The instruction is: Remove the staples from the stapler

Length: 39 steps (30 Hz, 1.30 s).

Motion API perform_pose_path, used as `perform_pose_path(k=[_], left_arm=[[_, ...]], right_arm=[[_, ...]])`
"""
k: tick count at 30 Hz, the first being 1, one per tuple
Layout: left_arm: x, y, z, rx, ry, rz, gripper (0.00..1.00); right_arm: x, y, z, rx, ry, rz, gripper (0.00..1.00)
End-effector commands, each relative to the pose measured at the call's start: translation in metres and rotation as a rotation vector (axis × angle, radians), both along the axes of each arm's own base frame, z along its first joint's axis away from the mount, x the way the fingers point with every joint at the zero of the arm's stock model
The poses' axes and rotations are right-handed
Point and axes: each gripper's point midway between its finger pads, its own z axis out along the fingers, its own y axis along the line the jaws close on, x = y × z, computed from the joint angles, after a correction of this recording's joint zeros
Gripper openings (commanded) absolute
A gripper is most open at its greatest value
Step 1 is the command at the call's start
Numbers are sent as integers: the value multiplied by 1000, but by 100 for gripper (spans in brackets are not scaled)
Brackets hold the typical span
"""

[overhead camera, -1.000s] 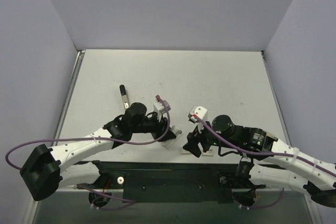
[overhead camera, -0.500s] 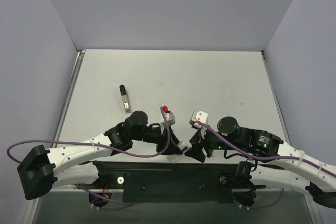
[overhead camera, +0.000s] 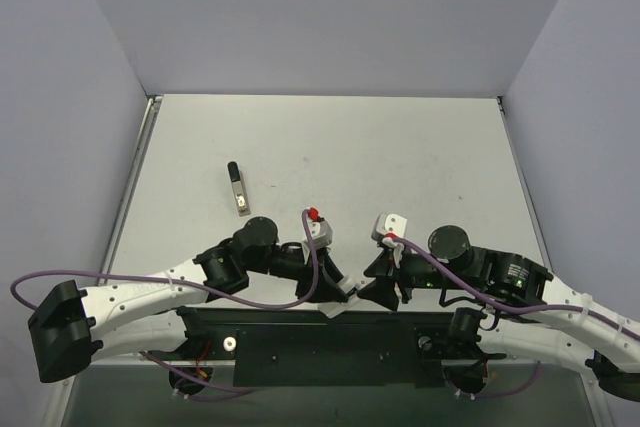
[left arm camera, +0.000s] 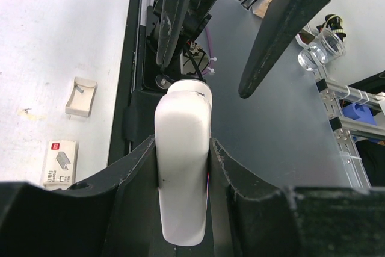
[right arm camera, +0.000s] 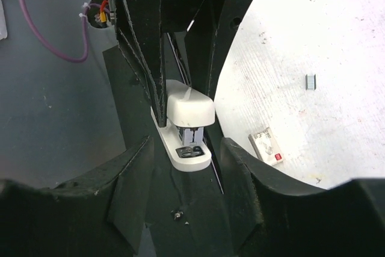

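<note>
Left gripper (left arm camera: pixel 182 142) clamps the stapler (left arm camera: pixel 183 176) at lower centre (white top showing); right gripper (right arm camera: pixel 185 142) is closing, stapler between its jaws, touching neither.

A pale grey tabletop (overhead camera: pixel 400 147), lightly speckled with small marks, fills the middle of the top view. Plain lavender-grey walls close in three sides of the tabletop: a back wall (overhead camera: pixel 330 17) beyond its far edge, and a left wall (overhead camera: pixel 60 147) and a right wall (overhead camera: pixel 590 127) rising from its sides. A thin metal strip (overhead camera: pixel 135 177) runs along its left edge, and a black mounting board (overhead camera: pixel 330 332) lies along its near edge. Past that near edge, the left wrist view shows a dark grey floor (left arm camera: pixel 283 136), clear plastic cups (left arm camera: pixel 322 49) and aluminium framing (left arm camera: pixel 355 95). The light is soft and even.
</note>
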Motion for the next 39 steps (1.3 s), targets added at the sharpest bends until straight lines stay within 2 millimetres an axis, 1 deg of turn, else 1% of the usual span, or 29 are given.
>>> perform_pose_path(k=[1, 4, 6, 7, 10, 14, 25, 30, 35, 39], left_arm=[[-4, -5, 33, -116, -65, -19, 0], [-5, -7, 33, -117, -65, -22, 0], [-7, -8, 35, -121, -68, -27, 0], [-8, -8, 35, -123, -68, -28, 0], [-8, -8, 36, -125, -72, -25, 0], [-7, -7, 41, -137, -86, -15, 0], [-5, -4, 55, -166, -113, 10, 0], [-3, -2, 55, -164, -119, 25, 0], [0, -1, 56, -159, -130, 44, 0], [2, -1, 57, -160, -129, 53, 0]], right_arm=[[-6, 9, 3, 39, 12, 35, 43], [-6, 11, 0, 27, 20, 40, 41], [-7, 13, -2, 24, 24, 46, 37], [-7, 14, -2, 24, 25, 48, 33], [-10, 16, -1, 27, 33, 64, 29], [-15, 17, -3, 27, 48, 91, 26], [-21, 18, -8, 19, 73, 117, 27], [-25, 19, -10, 15, 83, 130, 27], [-28, 18, -12, 17, 90, 139, 33], [-29, 17, -12, 18, 90, 140, 36]])
